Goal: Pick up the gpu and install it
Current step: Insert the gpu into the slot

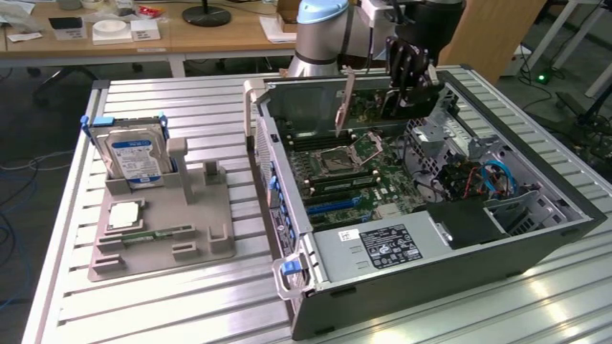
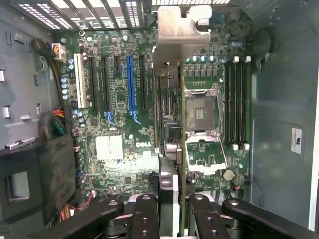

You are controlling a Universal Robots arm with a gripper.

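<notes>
Gpu (image 1: 406, 104), a single thin flat card with a dark face, a green circuit-board face and a silver metal end bracket, stands on edge inside the open black computer case (image 1: 535, 247). It is held above the green motherboard (image 1: 359, 179). One black two-fingered gripper (image 1: 408, 80) on the arm comes down from above, its jaws clenched on the card's upper edge.

In the wrist view the gpu (image 2: 172, 132) is seen edge-on, running from the gripper (image 2: 173, 211) out to its bracket near the case's rear wall. One finger (image 2: 144, 214) presses on each side of it. The card hangs over the strip of board between the row of expansion slots and the one empty silver processor socket (image 2: 202, 112). Whether its lower edge touches a slot cannot be told.

Among the long slots beside it are one white slot (image 2: 79, 82), one blue slot (image 2: 130, 82) and three black ones. Four dark memory slots (image 2: 234, 104) lie on the far side of the socket. One grey power supply with a black label (image 1: 383, 244) sits at the near end of the case.

Towards the exterior view's left, well apart from the case, one grey plastic fixture tray (image 1: 206, 215) rests on the ribbed aluminium table (image 1: 172, 301). The tray holds three parts. One silver hard drive with a blue-white label (image 1: 134, 158) stands upright. One square silver processor chip (image 1: 125, 215) lies flat, and one narrow green memory stick (image 1: 153, 235) lies just beside the chip.
</notes>
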